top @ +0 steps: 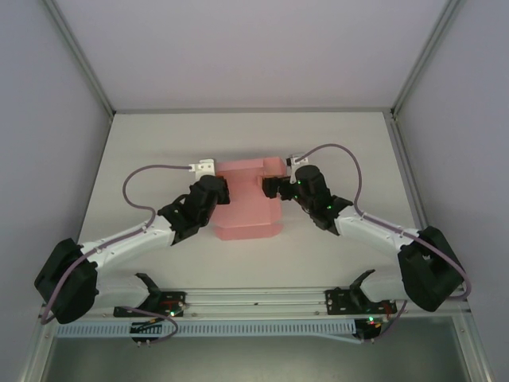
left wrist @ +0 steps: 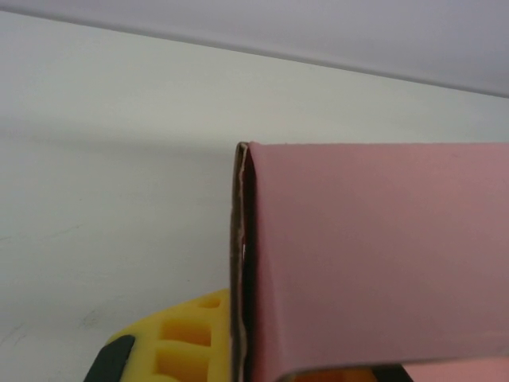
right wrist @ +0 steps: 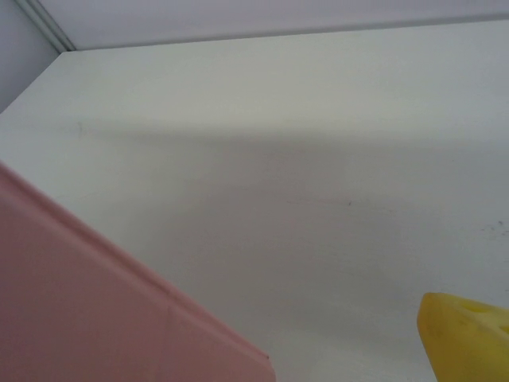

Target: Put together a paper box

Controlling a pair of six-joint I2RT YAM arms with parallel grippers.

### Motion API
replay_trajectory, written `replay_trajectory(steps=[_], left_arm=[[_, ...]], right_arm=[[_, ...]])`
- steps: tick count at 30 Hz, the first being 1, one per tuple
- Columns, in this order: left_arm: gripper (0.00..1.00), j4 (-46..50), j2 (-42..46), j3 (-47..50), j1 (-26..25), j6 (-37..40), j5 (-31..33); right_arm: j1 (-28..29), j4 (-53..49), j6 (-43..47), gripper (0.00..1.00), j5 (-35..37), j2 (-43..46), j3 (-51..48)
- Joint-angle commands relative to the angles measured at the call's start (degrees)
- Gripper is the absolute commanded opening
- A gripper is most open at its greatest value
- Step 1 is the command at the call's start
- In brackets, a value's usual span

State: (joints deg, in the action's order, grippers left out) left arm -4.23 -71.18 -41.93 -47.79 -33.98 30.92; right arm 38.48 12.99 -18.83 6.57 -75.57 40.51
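Sitting mid-table (top: 159, 143): box (top: 246, 205), betw. both grippers, long axis running near-to-far.
Left gripper (top: 216, 192) seeming clamped on box's left edge; right gripper (top: 270, 188) hanging wide open, holding nothing, just beside right edge, approx. equally near.

Paper box (top: 248, 205) logged as plain pink thruout; cut edge seen brownish in L wrist view. Bench (top: 159, 143) noted matt white, w/ soft grey shadow band. Jaws recorded yellow, black trim at base. Arms (top: 131, 237): white links, black joints, green LED dots. Cables (top: 131, 185) noted mauve-grey. Walls (top: 40, 119) pale lilac-grey; frame rails (top: 79, 56) silver.
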Motion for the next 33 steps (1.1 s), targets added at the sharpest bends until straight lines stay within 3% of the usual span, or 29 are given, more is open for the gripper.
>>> replay_trajectory(steps=[1, 6, 11, 18, 23, 26, 27, 33], left_arm=[[0.00, -3.12, 1.24, 0.36, -0.66, -1.47, -1.00], [0.00, -0.92, 1.39, 0.92, 0.35, -1.49, 0.16], [0.00, 0.79, 2.81, 1.32, 1.68, -0.27, 0.02], [0.00, 1.09, 4.11, 1.72, 2.50, 2.39, -2.40], [0.00, 0.56, 4.64, 2.12, 2.55, 3.05, -3.86], [0.00, 0.33, 4.95, 2.11, 2.53, 3.52, -4.88], [0.00, 0.32, 5.08, 2.15, 2.61, 3.78, -5.17], [0.00, 0.07, 5.70, 2.25, 2.54, 4.35, -6.13]], right_arm=[[0.80, -0.94, 0.82, 1.00, 2.83, 1.92, -0.15], [0.61, -6.63, 4.10, 1.00, 2.26, 10.51, -1.58], [-1.15, -14.48, 9.93, 1.00, -4.86, 21.38, -1.97], [-6.80, -20.38, 11.79, 1.00, -7.72, 32.08, -0.71], [-13.73, -22.62, 12.82, 0.94, -12.46, 29.07, 2.04], [-16.81, -21.59, 12.77, 0.75, -16.39, 24.60, 4.09], [-17.43, -21.28, 13.63, 0.73, -18.47, 23.02, 4.67], [-18.20, -23.41, 22.87, 0.70, -34.49, 12.65, 9.14]])
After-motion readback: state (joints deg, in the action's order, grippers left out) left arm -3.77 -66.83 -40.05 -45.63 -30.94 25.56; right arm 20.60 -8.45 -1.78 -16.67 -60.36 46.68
